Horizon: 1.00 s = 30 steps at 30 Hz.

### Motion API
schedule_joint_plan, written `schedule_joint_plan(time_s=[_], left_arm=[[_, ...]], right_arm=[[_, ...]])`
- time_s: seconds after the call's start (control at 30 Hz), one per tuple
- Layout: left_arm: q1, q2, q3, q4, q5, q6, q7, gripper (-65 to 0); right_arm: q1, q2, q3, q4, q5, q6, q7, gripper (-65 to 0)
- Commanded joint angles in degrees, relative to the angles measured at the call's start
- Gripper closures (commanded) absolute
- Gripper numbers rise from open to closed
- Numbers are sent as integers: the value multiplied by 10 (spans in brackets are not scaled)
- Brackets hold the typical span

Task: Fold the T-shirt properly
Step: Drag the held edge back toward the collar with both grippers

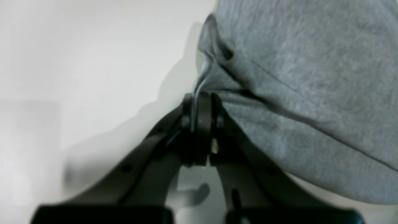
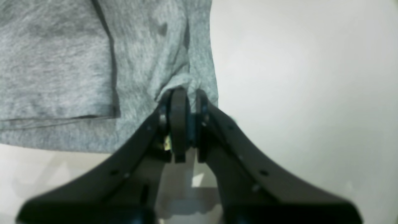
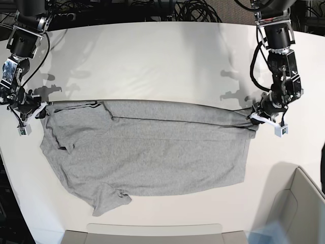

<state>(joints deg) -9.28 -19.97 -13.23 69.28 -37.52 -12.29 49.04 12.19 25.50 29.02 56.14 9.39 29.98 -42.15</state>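
Fingers (image 1: 203,102) of the left gripper (image 1: 200,104) are pinched together on a thin ridge of the grey T-shirt (image 3: 152,147) at its edge. Those of the right gripper (image 2: 188,99) are likewise clamped on a bunched bit of the fabric's border. Between the two grips the shirt lies stretched across the white table (image 3: 162,56), its upper edge pulled taut in a line, one sleeve trailing toward the near edge.

white table (image 3: 167,56), black cables (image 3: 198,9) behind, grey bin (image 3: 304,203) corner
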Motion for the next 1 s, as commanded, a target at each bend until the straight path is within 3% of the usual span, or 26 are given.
schedule_joint_plan(time_s=[0.0, 0.17, 0.33, 0.43, 0.77, 0.97], left_arm=[[2, -10, -5, 17, 0, -2, -9, 0], [55, -28, -12, 58, -2, -2, -8, 0], [113, -50, -13, 108, -2, -2, -3, 0], [149, -63, -15, 143, -2, -2, 29, 0], [270, -63, -103, 232, -2, -2, 112, 0], [301, -74, -111, 246, 1, -2, 117, 0]], right_arm=[[1, 20, 2, 7, -15, 8, -33, 0], [-14, 19, 6, 49, -15, 99, -91, 0], [-67, 19, 3, 106, -15, 100, -101, 0], [-107, 18, 3, 138, -15, 100, -101, 0], [-246, 9, 6, 251, -14, 100, -102, 0], [-298, -7, 7, 312, -14, 100, -139, 0]])
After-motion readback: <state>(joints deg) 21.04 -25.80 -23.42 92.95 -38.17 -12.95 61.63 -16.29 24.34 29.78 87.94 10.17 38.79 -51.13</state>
